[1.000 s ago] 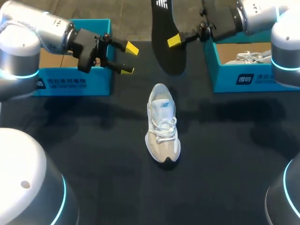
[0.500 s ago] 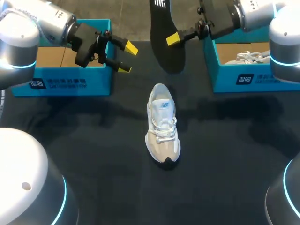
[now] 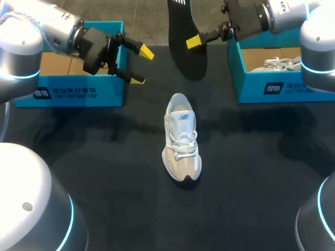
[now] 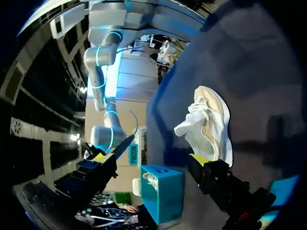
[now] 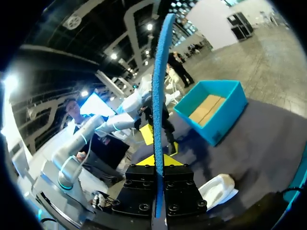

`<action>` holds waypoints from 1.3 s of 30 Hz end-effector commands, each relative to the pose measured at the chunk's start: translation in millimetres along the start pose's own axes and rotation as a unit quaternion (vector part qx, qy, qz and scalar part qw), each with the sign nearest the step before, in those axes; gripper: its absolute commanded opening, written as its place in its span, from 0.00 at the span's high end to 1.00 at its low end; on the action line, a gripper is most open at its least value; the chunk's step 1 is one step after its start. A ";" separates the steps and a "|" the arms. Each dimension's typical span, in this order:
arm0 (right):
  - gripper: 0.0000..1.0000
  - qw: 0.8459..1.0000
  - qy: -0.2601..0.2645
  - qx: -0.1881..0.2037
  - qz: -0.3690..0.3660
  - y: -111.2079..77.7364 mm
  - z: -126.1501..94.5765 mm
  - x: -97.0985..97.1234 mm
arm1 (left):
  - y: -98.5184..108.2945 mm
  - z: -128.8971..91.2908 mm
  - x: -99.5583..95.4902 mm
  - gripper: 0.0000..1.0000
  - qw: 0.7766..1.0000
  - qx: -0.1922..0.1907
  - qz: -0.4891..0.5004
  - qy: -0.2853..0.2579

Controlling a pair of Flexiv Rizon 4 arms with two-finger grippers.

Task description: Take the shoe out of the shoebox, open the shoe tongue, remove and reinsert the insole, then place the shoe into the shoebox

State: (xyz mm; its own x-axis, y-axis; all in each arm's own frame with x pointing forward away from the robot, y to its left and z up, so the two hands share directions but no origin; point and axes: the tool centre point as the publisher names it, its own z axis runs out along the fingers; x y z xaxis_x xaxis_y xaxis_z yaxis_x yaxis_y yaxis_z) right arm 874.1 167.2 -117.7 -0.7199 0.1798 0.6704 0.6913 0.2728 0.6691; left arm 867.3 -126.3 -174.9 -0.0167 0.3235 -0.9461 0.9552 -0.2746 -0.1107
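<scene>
Pinches the removed insole (image 3: 182, 23) in the right gripper (image 3: 191, 43), shoe (image 3: 181, 138) beneath it; left gripper (image 3: 142, 66) open, empty. Next, likely: lower insole toe-first into the shoe's opening.

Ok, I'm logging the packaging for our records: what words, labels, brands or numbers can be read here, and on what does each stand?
On the left shoebox, front wall: white logo with a line of small print to the right of it; too blurred to quote.
On the right shoebox, front wall: small white logo; too small to read.
On the insole, far end: white mark; not readable.
On the shoe, tongue: small mark; too small to read.
No numbers can be made out.
</scene>
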 end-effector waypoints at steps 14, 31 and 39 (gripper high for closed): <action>1.00 0.994 0.053 -0.020 -0.097 -8.4 0.8 -48.0 | -21.7 5.5 5.9 0.00 0.935 -0.085 -0.343 0.037; 1.00 0.987 0.098 -0.040 -0.122 -21.4 30.7 -70.7 | -16.3 4.0 10.6 0.00 0.936 -0.103 -0.335 0.035; 1.00 0.987 0.107 -0.055 -0.110 -27.2 38.2 -80.0 | -23.2 -4.3 18.0 0.00 0.921 -0.109 -0.368 0.066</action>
State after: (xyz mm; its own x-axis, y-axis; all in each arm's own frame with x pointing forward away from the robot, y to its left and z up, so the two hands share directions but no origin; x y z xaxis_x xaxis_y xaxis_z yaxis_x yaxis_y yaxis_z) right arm 907.9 177.8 -196.8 -0.8337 -0.0731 0.5474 0.5283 0.1834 0.8290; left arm 846.6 -116.4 -195.0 -0.6541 0.4381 -0.6166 0.7436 0.2229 -0.6304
